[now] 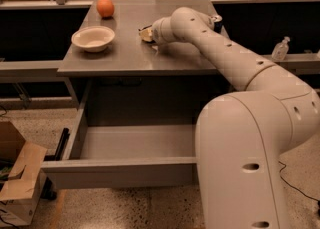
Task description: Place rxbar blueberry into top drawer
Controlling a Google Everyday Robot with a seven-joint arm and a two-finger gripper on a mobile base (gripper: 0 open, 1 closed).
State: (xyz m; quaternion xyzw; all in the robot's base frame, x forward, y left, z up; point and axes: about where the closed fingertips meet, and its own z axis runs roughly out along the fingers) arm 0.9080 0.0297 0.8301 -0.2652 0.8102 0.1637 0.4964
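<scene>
Camera view: your gripper [148,34] sits low over the back middle of the grey table [131,59], right of the white bowl [93,38] and the orange [105,7]; whether it grips anything you cannot tell. The rxbar blueberry cannot be made out, the wrist hiding that spot; the top drawer [120,173] stands pulled open below the tabletop.

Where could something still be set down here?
The front strip of the grey metal tabletop, between the round white bowl and the robot's hand, is bare. So is the floor of the open grey drawer, beside the robot's body. Taken: the spots under the hand and orange fruit.
</scene>
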